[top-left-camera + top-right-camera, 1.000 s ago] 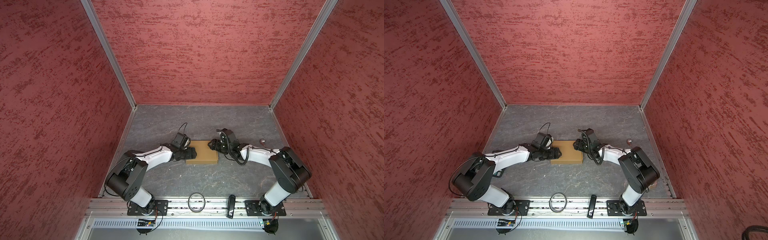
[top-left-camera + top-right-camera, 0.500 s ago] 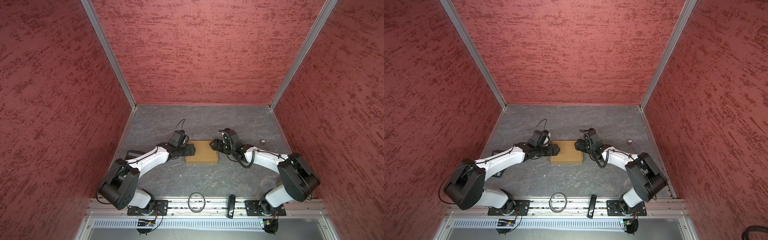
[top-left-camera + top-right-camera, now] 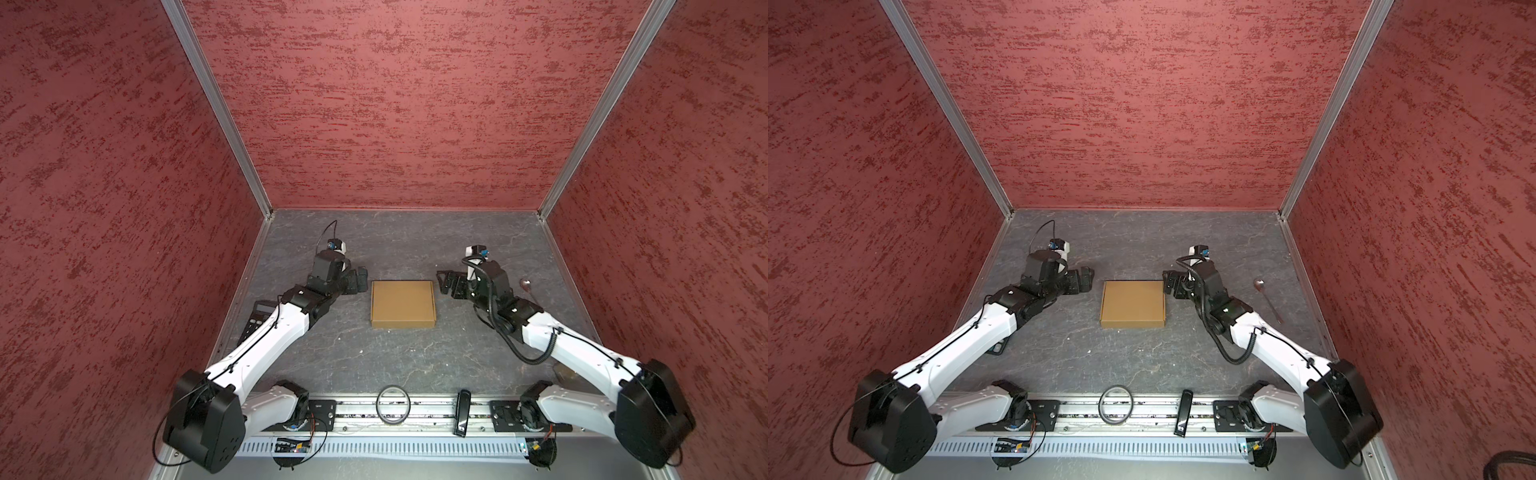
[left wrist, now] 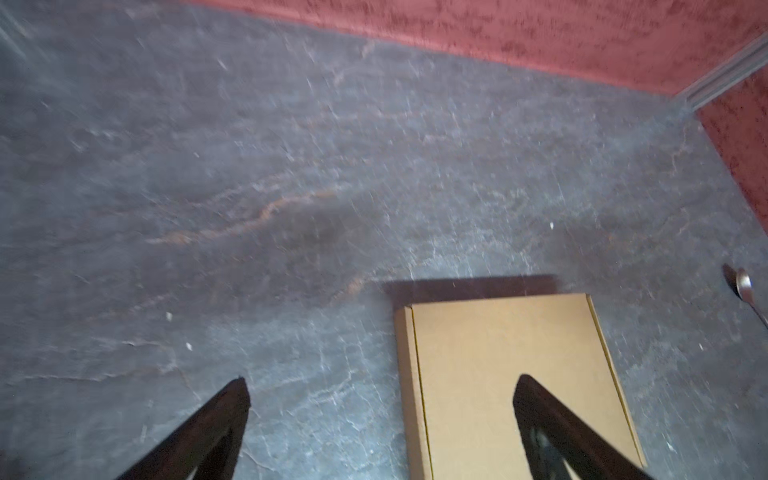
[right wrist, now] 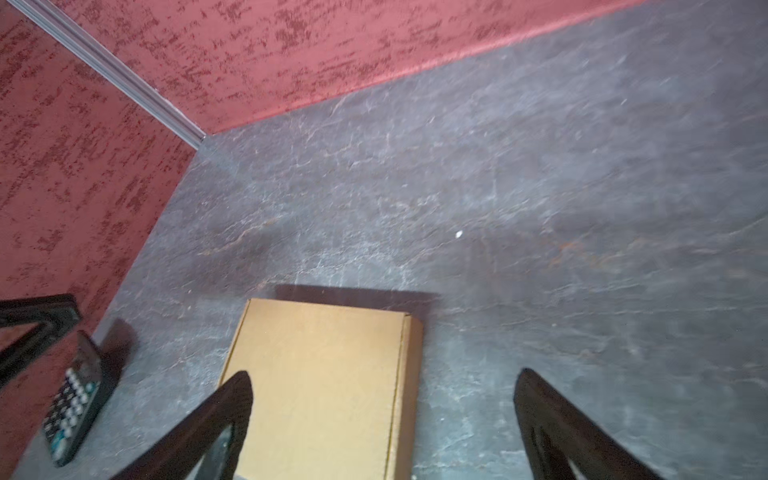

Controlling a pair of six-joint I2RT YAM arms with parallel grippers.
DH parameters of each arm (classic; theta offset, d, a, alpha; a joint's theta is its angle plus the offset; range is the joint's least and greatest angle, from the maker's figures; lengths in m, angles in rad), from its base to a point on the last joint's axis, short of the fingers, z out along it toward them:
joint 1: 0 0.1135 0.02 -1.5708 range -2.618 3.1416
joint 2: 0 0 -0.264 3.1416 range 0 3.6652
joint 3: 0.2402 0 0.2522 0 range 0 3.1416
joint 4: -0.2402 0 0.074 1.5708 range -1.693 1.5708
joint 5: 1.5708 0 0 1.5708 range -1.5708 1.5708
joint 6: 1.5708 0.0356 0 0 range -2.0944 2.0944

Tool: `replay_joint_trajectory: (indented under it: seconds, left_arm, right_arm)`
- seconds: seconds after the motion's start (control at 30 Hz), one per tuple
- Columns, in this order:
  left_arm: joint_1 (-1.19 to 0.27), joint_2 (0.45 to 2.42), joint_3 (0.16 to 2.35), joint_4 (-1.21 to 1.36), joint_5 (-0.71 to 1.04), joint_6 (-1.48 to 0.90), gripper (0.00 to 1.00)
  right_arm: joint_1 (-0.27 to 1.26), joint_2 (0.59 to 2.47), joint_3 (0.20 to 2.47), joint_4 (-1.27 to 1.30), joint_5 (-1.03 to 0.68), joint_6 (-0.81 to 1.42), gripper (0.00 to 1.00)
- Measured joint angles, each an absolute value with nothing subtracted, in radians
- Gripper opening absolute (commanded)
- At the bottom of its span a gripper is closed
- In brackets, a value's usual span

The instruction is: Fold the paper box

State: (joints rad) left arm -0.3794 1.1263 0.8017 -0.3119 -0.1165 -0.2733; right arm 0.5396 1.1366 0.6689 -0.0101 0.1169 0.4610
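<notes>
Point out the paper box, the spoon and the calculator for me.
paper box (image 3: 403,303): in a top view, middle of its closed lid.
spoon (image 3: 1259,285): in a top view, on its bowl.
calculator (image 5: 74,405): right wrist view, on its keypad.

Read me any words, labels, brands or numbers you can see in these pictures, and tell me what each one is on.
No text can be read anywhere in these views.
On the paper box: none, plain tan cardboard on every face shown.
On the calculator: the keys show, but their markings are too blurred to read.
On the black device on the front rail: too small to tell any marking.
</notes>
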Motion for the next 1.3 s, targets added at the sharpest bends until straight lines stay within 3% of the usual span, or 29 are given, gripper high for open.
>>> replay_joint_trajectory:
  seconds: [0.27,0.57,0.83,1.3]
  left_arm:
    - [-0.280,1.002,0.633,-0.133,-0.268,-0.198,1.00]
    - [-0.131,1.043,0.494,0.117,-0.343,-0.106,1.00]
    - [-0.004,1.220,0.393,0.430,-0.235,-0.089,1.00]
    - [0.013,1.455,0.310,0.882,-0.080,-0.036,1.00]
  right_arm:
    - [0.477,0.880,0.490,0.067,0.352,0.313,0.99]
    - [0.388,0.810,0.400,0.160,0.493,0.200,0.99]
    - [0.336,0.838,0.329,0.296,0.546,0.122,0.99]
    - [0.196,0.958,0.248,0.500,0.531,0.071,0.99]
